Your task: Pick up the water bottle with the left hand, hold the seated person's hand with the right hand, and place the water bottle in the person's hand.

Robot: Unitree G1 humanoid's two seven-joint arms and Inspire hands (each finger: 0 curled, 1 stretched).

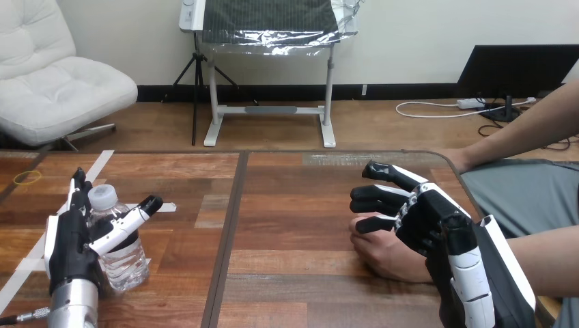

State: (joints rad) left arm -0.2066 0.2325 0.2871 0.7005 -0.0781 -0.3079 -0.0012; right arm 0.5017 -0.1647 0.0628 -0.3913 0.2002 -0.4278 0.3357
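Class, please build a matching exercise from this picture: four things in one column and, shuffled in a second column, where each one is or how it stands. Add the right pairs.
Column one
1 water bottle
2 left robot hand
3 right robot hand
4 person's hand

Column two
A resting on the table, beneath a robot hand
B standing upright at the view's left
C above the person's hand, at the view's right
D against the bottle, thumb across its front

Pairs: 1-B, 2-D, 3-C, 4-A
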